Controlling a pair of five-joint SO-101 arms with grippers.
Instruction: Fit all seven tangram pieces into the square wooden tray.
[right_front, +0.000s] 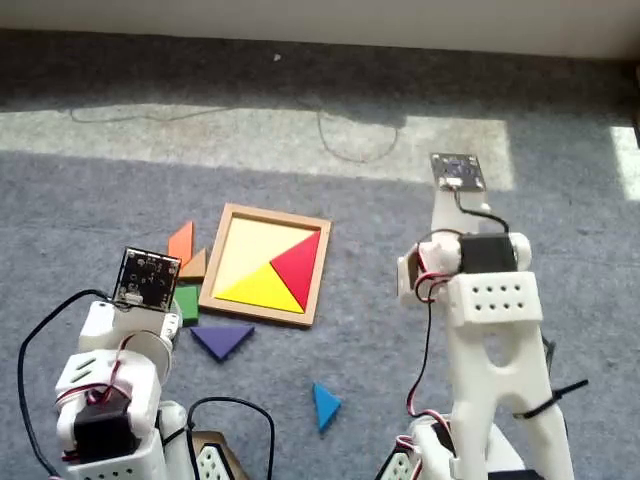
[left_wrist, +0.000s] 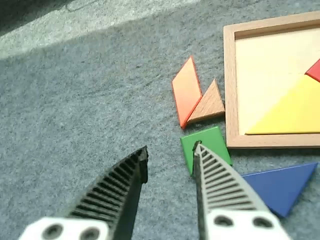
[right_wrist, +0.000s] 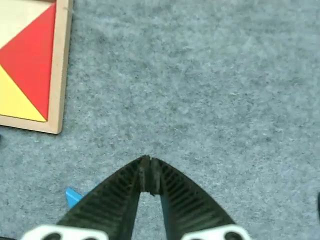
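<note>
Left pincer (left_wrist: 170, 148) is open and empty; one finger blocks your view of part of the green square (left_wrist: 212, 137), which lies on the surface beside the tray (left_wrist: 230, 90). Right pincer (right_wrist: 150, 165) is closed on nothing and hides most of the small blue triangle (right_wrist: 73, 196). You see the yellow triangle (left_wrist: 295, 112) and red triangle (right_wrist: 32, 60) in the tray.

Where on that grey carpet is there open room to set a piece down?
Free: grey carpet between the square wooden tray and the right arm, and beyond the tray's far edge. Crowded: the tray's other side, where orange parallelogram, tan triangle, green square and left gripper cluster.
</note>
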